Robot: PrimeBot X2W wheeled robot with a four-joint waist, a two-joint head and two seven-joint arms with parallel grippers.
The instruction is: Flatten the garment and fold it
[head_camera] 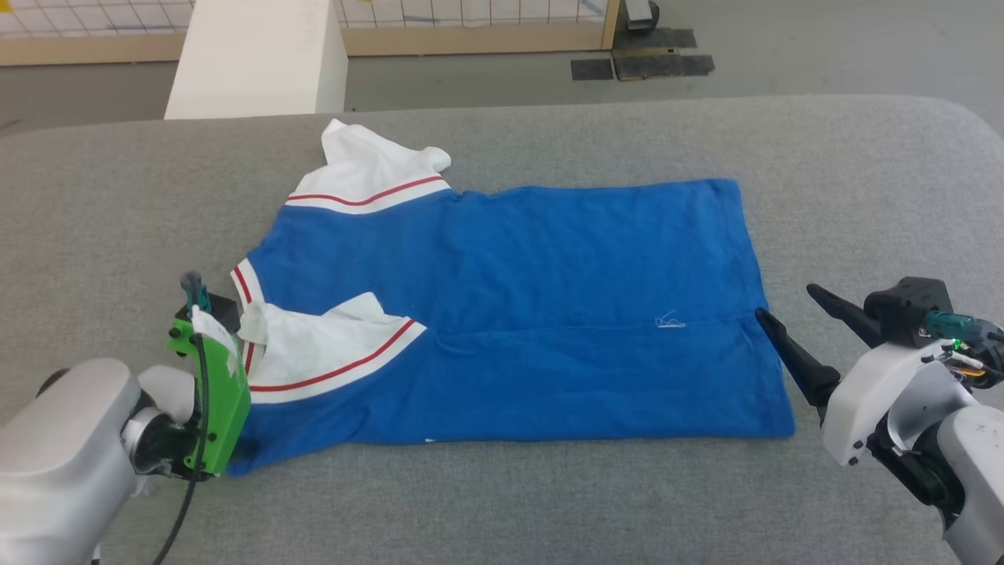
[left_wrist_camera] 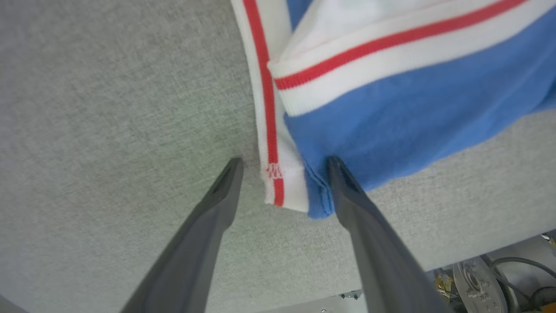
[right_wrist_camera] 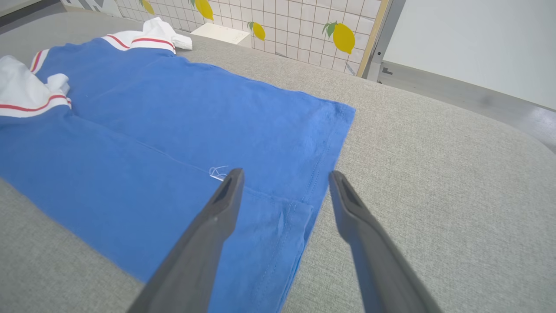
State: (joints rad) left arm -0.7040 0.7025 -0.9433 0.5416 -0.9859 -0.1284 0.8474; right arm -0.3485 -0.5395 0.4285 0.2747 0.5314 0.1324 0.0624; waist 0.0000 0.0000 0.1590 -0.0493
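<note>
Stretched across the grey bench (head_camera: 549, 133), the blue garment (head_camera: 510, 314), mostly flat, white sleeves at its left end, hem at right. Left end effector (left_wrist_camera: 284, 163) spread wide, straddling the garment's striped near-left corner. Right end effector (head_camera: 783, 300) likewise spread, empty, straddling the hem's near edge, one finger over cloth, one over bench

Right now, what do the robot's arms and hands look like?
Both arms have pale shells, and each ends in two long, dark, tapered fingers. The left hand carries a green bracket and a black cable. The right hand has a black block, green light and coloured wires.
</note>
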